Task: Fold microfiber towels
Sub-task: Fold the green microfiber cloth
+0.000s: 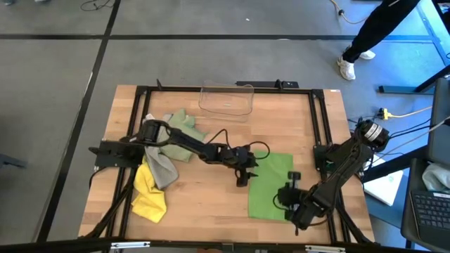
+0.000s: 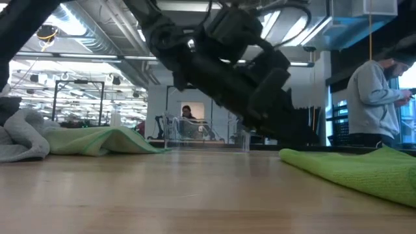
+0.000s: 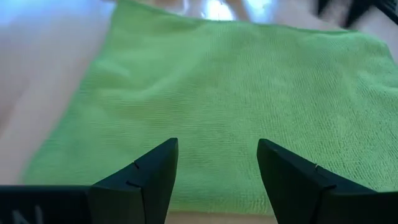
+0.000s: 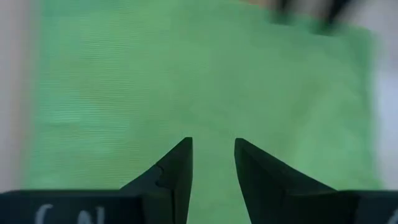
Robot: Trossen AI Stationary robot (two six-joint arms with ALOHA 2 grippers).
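Bright green towel (image 1: 271,184) lies flat on the counter (image 1: 211,204), soft and limp; left gripper (image 3: 214,180) open, right gripper (image 4: 211,168) part-open, both empty; pinch an edge.

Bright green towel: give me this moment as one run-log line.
bright green towel: spread flat, unfolded | left end effector: open at its edge | right end effector: open over opposite edge | other towels: heaped, waiting

Wooden table (image 1: 211,197); towels (image 1: 271,186); bin (image 1: 226,98)
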